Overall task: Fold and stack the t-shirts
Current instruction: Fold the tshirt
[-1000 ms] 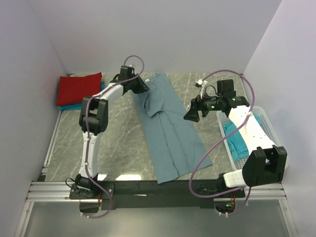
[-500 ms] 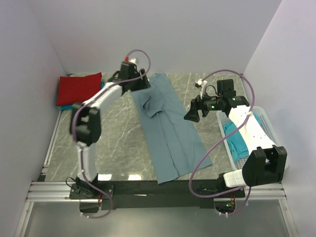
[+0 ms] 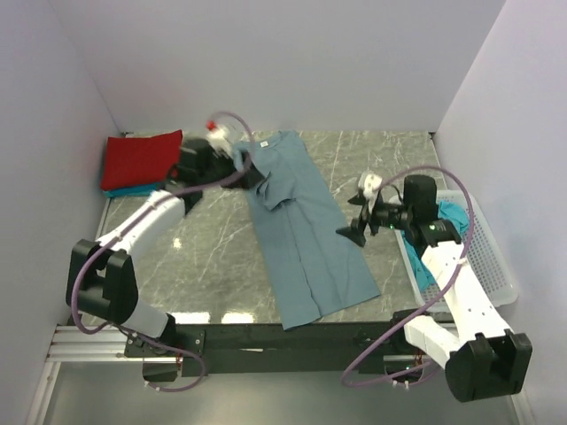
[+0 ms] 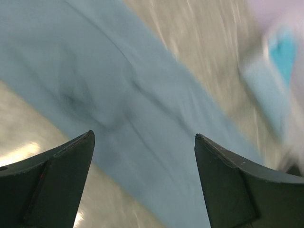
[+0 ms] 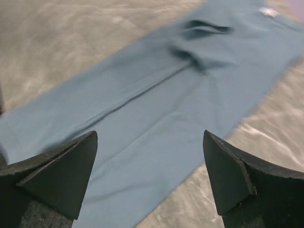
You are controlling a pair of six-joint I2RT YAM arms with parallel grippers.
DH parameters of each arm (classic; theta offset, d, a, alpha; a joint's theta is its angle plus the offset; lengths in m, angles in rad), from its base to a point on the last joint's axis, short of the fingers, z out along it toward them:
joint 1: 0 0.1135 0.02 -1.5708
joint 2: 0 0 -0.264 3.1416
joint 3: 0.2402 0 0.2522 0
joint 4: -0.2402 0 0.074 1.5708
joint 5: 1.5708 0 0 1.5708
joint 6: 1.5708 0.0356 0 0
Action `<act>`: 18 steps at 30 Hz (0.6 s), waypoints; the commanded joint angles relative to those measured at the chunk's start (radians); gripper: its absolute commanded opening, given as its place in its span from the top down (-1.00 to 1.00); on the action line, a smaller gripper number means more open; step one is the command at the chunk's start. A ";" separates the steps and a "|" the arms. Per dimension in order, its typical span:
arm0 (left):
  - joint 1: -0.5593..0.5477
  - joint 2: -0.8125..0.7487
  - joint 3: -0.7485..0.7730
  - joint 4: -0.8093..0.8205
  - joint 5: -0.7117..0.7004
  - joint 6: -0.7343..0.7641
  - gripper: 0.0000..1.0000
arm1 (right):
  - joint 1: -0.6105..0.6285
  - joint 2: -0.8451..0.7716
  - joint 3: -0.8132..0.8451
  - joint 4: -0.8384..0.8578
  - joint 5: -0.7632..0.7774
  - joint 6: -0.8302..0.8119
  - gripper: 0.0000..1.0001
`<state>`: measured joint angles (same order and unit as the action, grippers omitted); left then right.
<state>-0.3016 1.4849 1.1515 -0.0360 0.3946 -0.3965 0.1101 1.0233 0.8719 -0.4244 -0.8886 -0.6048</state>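
**Slate-blue shirt laid out in a long strip; both grippers open and empty**

The table (image 3: pixel 213 257), a grey marbled surface, carries all items. The slate-blue shirt (image 3: pixel 306 230) lies flat on it as a long narrow band, running from upper centre to lower centre of the top view, with a bunched crease near its upper end. The basket (image 3: pixel 493 266) stands at the right edge and holds a teal shirt (image 3: pixel 450 212). At upper left, a folded red shirt (image 3: pixel 140 159) rests on another teal one (image 3: pixel 122 189).

The left gripper (image 3: pixel 250 166) hovers at the band's upper left edge, and the right gripper (image 3: pixel 351 232) just beside its right edge at mid-length. Both wrist views show the fingers spread wide with nothing between them. The left wrist view is blurred. The neck label (image 5: pixel 268 12) marks the collar end.

Assessment: the cloth is judged light, limp and prone to sagging or dragging its lower layer. A pinch through all layers at the two corners of one short end appears the soundest hold for a crosswise fold.
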 commanded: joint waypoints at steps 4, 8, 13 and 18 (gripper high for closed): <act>-0.293 -0.248 -0.251 -0.003 0.212 0.385 -0.81 | -0.004 0.073 -0.025 -0.465 -0.250 -0.849 -0.91; -0.502 -0.400 -0.452 0.028 0.149 0.455 -0.80 | -0.006 0.109 -0.003 -0.637 -0.127 -1.021 -0.82; -0.812 -0.401 -0.519 0.028 -0.095 0.404 -0.63 | -0.006 0.031 -0.117 -0.671 0.016 -1.079 -0.76; -1.011 -0.293 -0.550 0.085 -0.203 0.315 -0.58 | -0.006 -0.057 -0.201 -0.691 0.131 -1.115 -0.73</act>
<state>-1.2411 1.1435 0.6144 -0.0120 0.3061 -0.0410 0.1085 1.0122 0.6952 -1.0603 -0.8463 -1.6413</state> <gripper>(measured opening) 0.792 0.869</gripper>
